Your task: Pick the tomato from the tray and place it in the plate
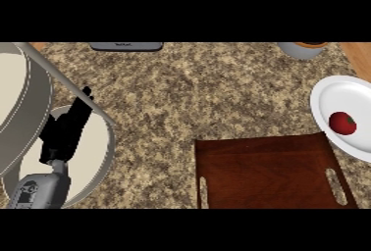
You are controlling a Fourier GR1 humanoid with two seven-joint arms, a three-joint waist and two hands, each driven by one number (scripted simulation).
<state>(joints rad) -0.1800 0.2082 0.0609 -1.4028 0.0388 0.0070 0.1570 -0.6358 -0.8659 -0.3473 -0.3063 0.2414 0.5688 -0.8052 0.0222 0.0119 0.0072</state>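
No legible text, perhaps too small.

From my head camera I saw the tomato (342,122) lying on the white plate (330,95) beside the wooden tray (268,171), my left hand (69,130) resting open at the left edge.

Even, bright light; soft shadows only, no glare or blur.

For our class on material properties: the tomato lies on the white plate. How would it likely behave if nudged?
The tomato looks round and smooth, so it would probably roll rather than slide. The plate has a raised rim, which may stop it. It sits near the plate's lower left edge, so a push that way could tip it out.
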